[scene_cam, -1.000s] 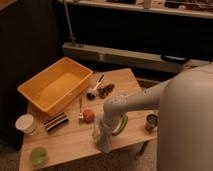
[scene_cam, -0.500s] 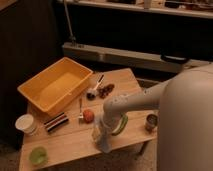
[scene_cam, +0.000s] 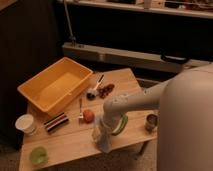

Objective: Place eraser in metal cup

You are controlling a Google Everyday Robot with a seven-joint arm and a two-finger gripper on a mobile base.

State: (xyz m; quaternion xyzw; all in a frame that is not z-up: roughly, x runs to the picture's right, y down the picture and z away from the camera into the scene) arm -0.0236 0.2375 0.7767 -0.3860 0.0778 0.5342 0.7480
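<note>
Gripper hovers over the near edge of the table, grip state impossible to tell; eraser lies ungrasped to its left, metal cup to its right; next, reach left for the eraser

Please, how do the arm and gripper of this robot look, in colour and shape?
The arm is pale grey-white, with thick rounded segments and smooth shells, growing from a large rounded body of the same colour. The gripper, above the front edge of the table, is pale too and narrower. I can see no cables or markings.
</note>
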